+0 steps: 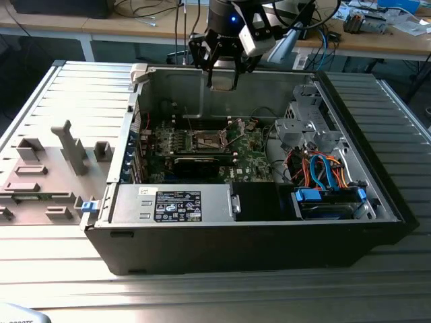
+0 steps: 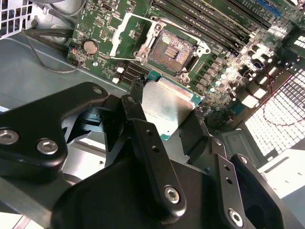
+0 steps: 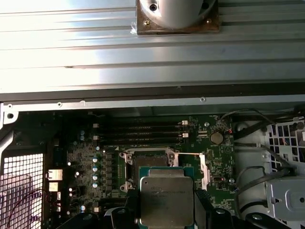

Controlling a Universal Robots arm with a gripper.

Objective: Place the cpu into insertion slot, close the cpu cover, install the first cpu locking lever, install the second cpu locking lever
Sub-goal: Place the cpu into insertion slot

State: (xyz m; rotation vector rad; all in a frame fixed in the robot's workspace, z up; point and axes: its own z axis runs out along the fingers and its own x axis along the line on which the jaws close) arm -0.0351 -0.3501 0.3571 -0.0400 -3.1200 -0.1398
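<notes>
My gripper (image 1: 223, 79) hangs above the back wall of the open computer case (image 1: 202, 256). It is shut on the cpu (image 2: 167, 106), a flat square chip with a grey metal top and green edge, pinched between two black fingers (image 2: 135, 114). In the first wrist view the cpu (image 3: 166, 199) sits between the fingertips, just in front of the insertion slot (image 3: 148, 161). The slot (image 2: 171, 50) lies bare on the green motherboard, well below the chip. The cpu cover (image 2: 125, 32), a silver frame with a window, is flipped open beside the slot. A thin wire lever (image 2: 202, 46) stands loose at the slot's edge.
Dark memory slots (image 3: 138, 133) run beside the socket. A power supply box (image 1: 172, 204) fills the case's front, with a drive cage and blue and orange cables (image 1: 323, 175) at the exterior view's right. A grey fixture block (image 1: 47, 168) rests on the ribbed metal table (image 1: 202, 296).
</notes>
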